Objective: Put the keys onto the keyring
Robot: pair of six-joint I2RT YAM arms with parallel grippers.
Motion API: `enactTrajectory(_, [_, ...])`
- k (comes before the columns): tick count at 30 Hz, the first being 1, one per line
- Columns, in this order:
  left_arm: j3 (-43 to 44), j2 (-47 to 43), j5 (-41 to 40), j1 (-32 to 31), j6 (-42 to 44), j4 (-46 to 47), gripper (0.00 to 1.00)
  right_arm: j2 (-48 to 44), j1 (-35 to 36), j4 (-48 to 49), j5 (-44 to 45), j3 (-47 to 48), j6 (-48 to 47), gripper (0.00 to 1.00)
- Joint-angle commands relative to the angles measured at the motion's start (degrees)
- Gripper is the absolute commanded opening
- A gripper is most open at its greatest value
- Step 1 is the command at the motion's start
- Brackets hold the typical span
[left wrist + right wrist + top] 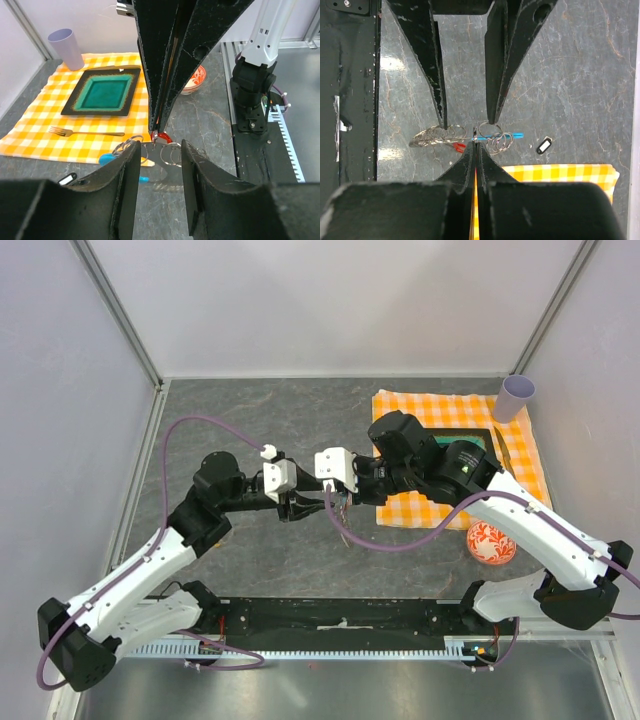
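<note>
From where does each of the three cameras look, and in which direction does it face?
Top view: fixed above and behind the arms, looking down on the table; the left hand and right hand meet mid-table.
Left wrist view: on the left arm, facing across the table to the checked cloth, plate and cup; its own fingers frame the bottom.
Right wrist view: on the right arm, looking down at the table; its own shut fingers show at the bottom.
Shared: both wrist views show the red key.
</note>
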Motion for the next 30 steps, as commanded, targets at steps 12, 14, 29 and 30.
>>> enactTrajectory(12, [3.9,3.8,4.8,-0.4,0.3,-0.3,0.34,-1.3,0.1,3.6,-3.2,-0.1,-0.9,0.0])
enactTrajectory(14, [4.3,4.0,5.3,-0.4,0.2,-0.7,0.33,-1.3,0.1,3.6,-3.3,-0.2,-1.0,0.0])
enactTrajectory(29, [6.8,6.2,5.8,-0.6,1.8,-7.6,0.23,-1.6,0.1,3.9,-3.6,-0.5,-1.0,0.0])
enactTrajectory(30, [6.9,6.3,5.8,-0.5,1.8,-7.8,0.22,-1.7,0.1,4.0,-3.6,-0.4,-1.0,0.0])
